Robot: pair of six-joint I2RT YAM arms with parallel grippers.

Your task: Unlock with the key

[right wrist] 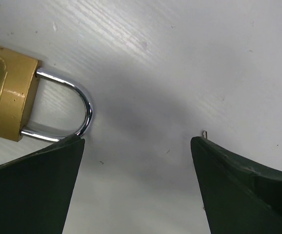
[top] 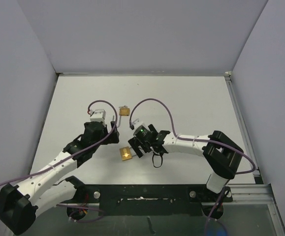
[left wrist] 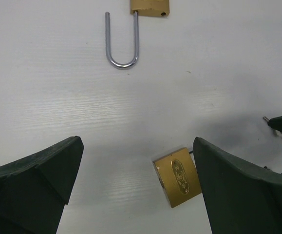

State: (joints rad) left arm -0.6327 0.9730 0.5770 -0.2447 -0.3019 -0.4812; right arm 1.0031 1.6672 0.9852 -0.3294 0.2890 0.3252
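Brass nearest the arm bases: found a shut padlock (top: 126, 154) lying flat on the white table (top: 191, 108), both legs of its steel bow seated in the body. Noticed a thin black loop (top: 153, 161) just to its right, beside the right wrist; could not tie it to the key. Could not make out the key itself with any certainty in any view. Saw the right gripper (right wrist: 137, 144) hanging low over the table with fingers spread wide and nothing between them, the bow of the shut padlock just beside one fingertip; could not say whether touching. Saw the left gripper (left wrist: 137, 144) a little farther out, likewise spread wide and empty, the same padlock's body lying on the table well below the fingers. Farther still, well apart from both, spotted a second brass padlock (left wrist: 149, 7) with its bow swung free on one leg, already unlocked. Judged the work to be at the approach stage on the shut padlock: nothing gripped, no key at the keyhole. Judged the next move to call for getting hold of the key, steadying the brass body with the other gripper against sliding or spinning, then lining the blade up squarely with the keyhole, presumably on the end opposite the bow, before pushing in and turning.
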